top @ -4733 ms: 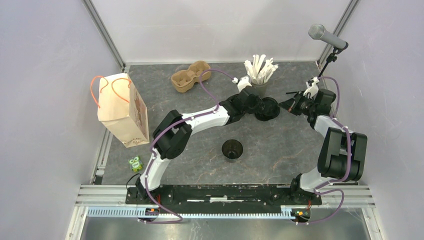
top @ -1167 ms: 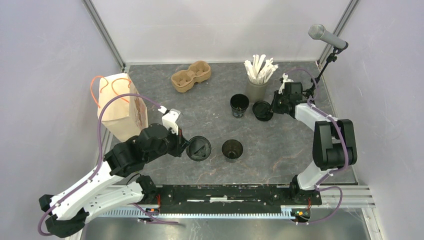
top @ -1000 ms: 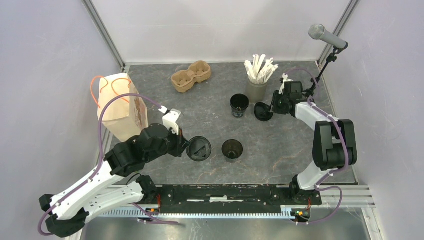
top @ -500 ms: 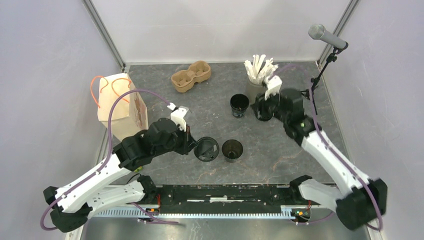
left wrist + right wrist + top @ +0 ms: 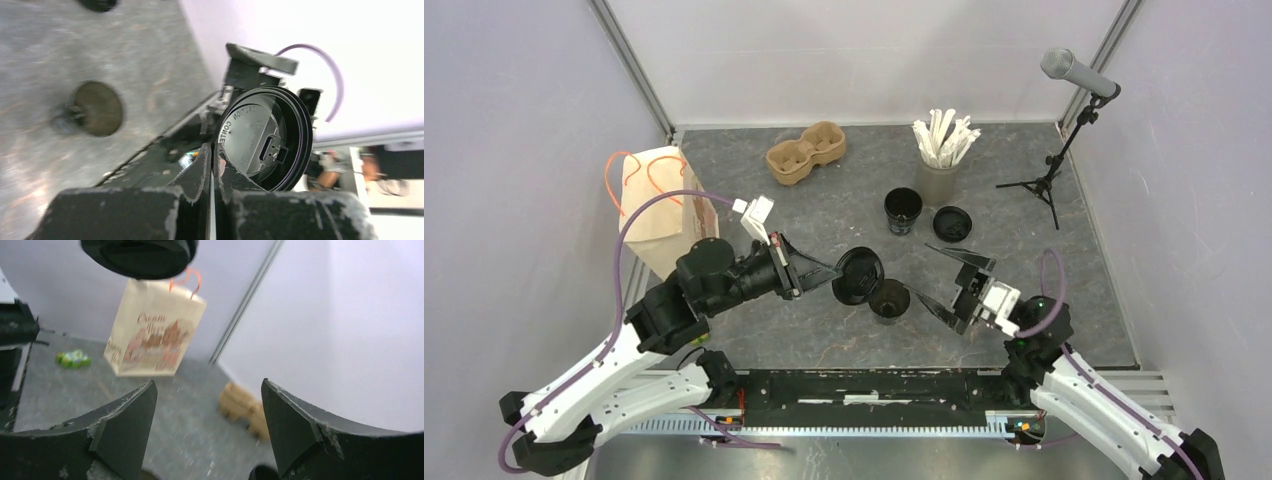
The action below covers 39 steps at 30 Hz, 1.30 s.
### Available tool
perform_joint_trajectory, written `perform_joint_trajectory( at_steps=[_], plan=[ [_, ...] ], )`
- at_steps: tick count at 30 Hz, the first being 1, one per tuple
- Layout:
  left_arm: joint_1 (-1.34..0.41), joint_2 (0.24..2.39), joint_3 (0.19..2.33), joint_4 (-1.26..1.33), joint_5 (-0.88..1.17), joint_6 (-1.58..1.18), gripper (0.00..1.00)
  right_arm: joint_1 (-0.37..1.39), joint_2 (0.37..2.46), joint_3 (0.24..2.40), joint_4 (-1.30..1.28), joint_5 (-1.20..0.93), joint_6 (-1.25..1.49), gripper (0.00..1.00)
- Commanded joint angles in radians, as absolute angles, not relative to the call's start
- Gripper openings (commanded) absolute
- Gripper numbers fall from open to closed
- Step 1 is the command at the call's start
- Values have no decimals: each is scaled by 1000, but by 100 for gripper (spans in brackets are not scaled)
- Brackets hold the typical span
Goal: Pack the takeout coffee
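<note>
My left gripper (image 5: pixel 834 272) is shut on the rim of a round black lid (image 5: pixel 858 276), held on edge just left of and above an open black takeout coffee cup (image 5: pixel 890 299) at the table's middle. In the left wrist view the pinched lid (image 5: pixel 265 137) fills the centre, with that cup (image 5: pixel 97 108) down to the left. My right gripper (image 5: pixel 921 270) hovers just right of the same cup, jaws wide open and nothing between them. A second open cup (image 5: pixel 903 210) stands farther back, with another black lid (image 5: pixel 951 222) lying flat beside it.
A grey cup of white sticks (image 5: pixel 939 160) and a brown pulp carrier (image 5: pixel 805 152) stand at the back. A paper bag (image 5: pixel 669 215) with orange handles stands at the left. A microphone stand (image 5: pixel 1049 180) is at the back right. A green toy (image 5: pixel 73 358) lies near the bag.
My left arm carried its lid right, up to the near cup. My right gripper let go of the other lid, swung to the near right of the cup and opened wide.
</note>
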<state>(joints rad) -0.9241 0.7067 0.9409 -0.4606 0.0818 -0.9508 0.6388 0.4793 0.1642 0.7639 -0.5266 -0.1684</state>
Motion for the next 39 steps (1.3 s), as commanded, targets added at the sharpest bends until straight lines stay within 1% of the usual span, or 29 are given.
perform_joint_trajectory(
  at_steps=[1, 2, 3, 6, 9, 13, 19, 23, 28, 39],
  plan=[
    [-919, 718, 877, -155, 234, -1262, 2, 705, 513, 196, 1108, -532, -284, 85],
    [-920, 728, 850, -83, 263, -1328, 2, 726, 526, 190, 1160, -504, -297, 90],
    [-918, 739, 812, 29, 300, -1387, 2, 745, 541, 190, 1203, -479, -313, 98],
    [-920, 789, 754, 229, 357, -1526, 2, 818, 587, 224, 1256, -425, -389, 98],
    [-920, 827, 786, 192, 369, -1501, 2, 892, 641, 268, 1289, -378, -448, 98],
    [-920, 837, 755, 241, 336, -1534, 2, 945, 694, 307, 1262, -376, -501, 98],
    [-920, 830, 720, 295, 285, -1557, 2, 987, 717, 293, 1239, -370, -540, 98],
    [-920, 819, 710, 290, 248, -1554, 2, 1008, 713, 280, 1239, -323, -552, 98],
    [-920, 822, 695, 294, 245, -1565, 2, 1029, 730, 292, 1263, -287, -550, 98],
    [-920, 801, 673, 282, 241, -1572, 2, 1080, 788, 366, 1205, -284, -597, 98]
  ],
)
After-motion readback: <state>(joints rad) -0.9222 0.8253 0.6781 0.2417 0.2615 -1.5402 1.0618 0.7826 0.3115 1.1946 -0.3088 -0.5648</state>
